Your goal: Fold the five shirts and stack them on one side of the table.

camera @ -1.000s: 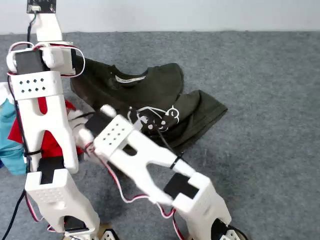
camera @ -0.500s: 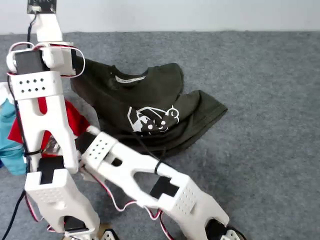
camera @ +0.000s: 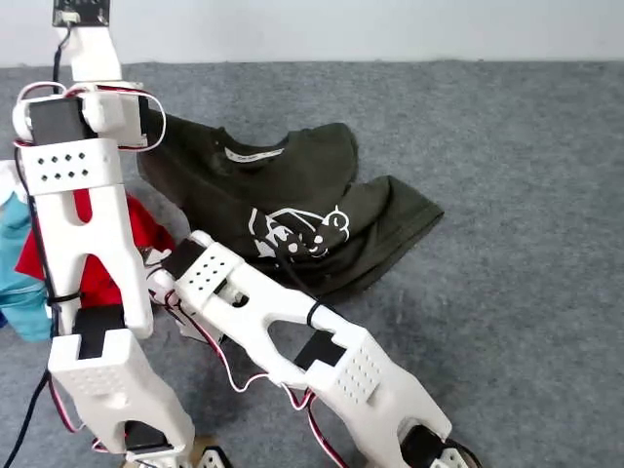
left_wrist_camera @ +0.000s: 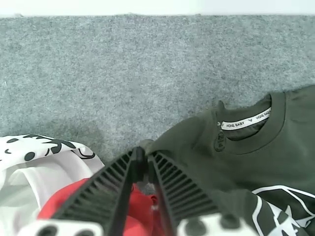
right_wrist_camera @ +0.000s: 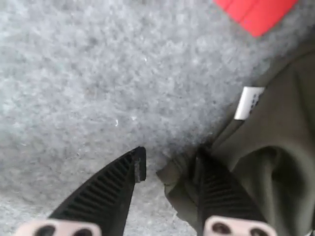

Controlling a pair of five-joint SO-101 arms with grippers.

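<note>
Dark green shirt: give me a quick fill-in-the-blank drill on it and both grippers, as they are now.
1. The left gripper is ___ on an edge of the dark green shirt.
2. The right gripper is ___, with a corner of the shirt's hem between its fingers.
3. The chest print on the shirt is ___ in colour.
4. The neck label sits inside the shirt's ___.

Missing words: shut; open; white; collar

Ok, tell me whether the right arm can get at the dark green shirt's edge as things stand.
Probably yes: the right pincer is open, with the dark green shirt's edge lying between its jaws and nothing in the way.
</note>
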